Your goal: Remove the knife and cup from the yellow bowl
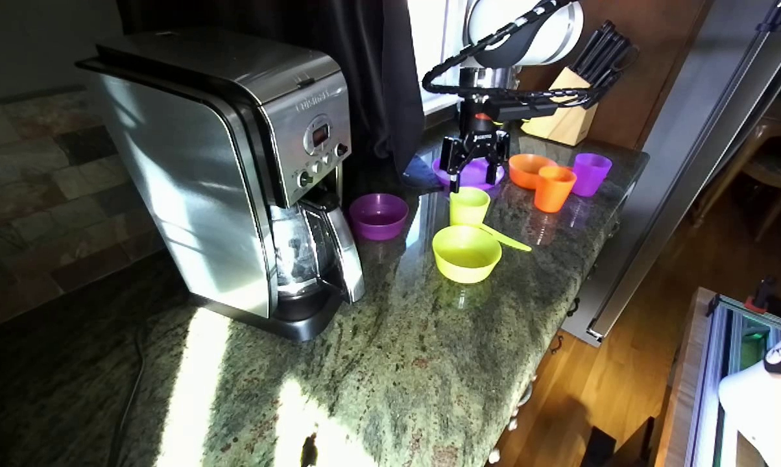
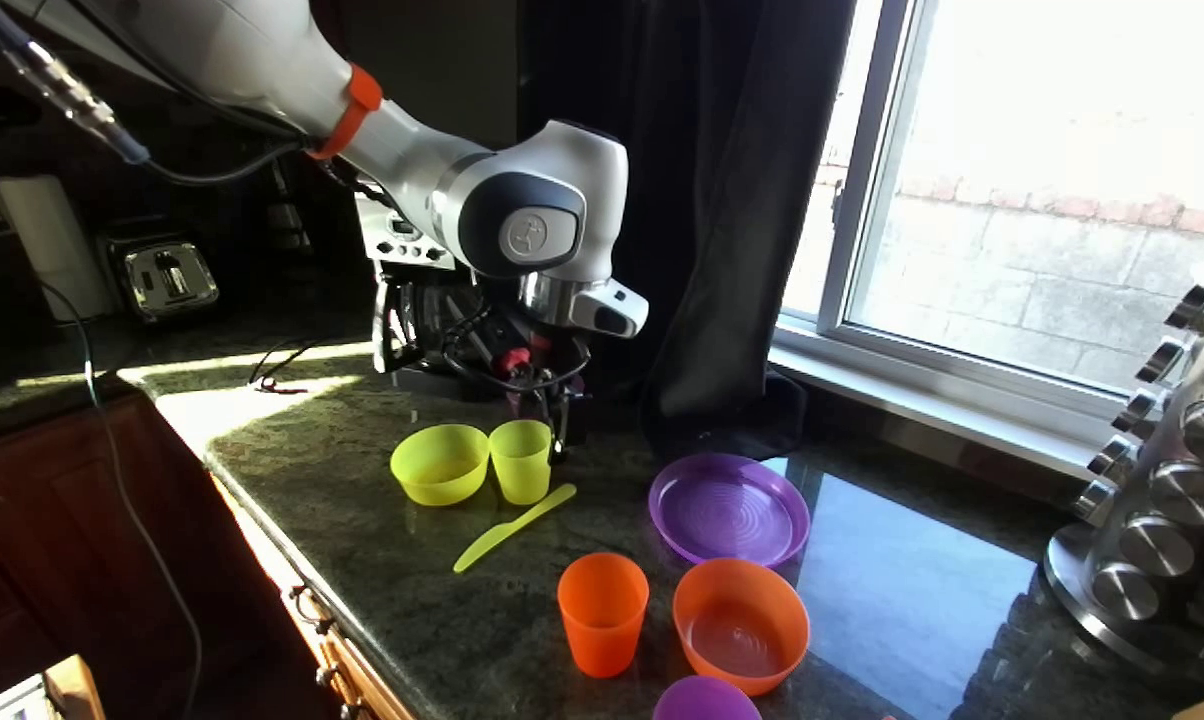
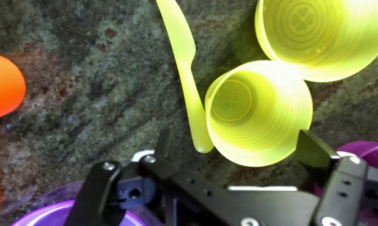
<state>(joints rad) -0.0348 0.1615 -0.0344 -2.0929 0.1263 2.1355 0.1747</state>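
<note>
Wrist view: the yellow cup (image 3: 255,116) stands near the spread claw (image 3: 234,138), the knife (image 3: 185,69) alongside.

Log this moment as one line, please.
Yellow bowl: empty | yellow knife: flat on counter, outside bowl | yellow cup: upright beside bowl | fingers: open, gripping nothing | task: knife and cup both out
</note>
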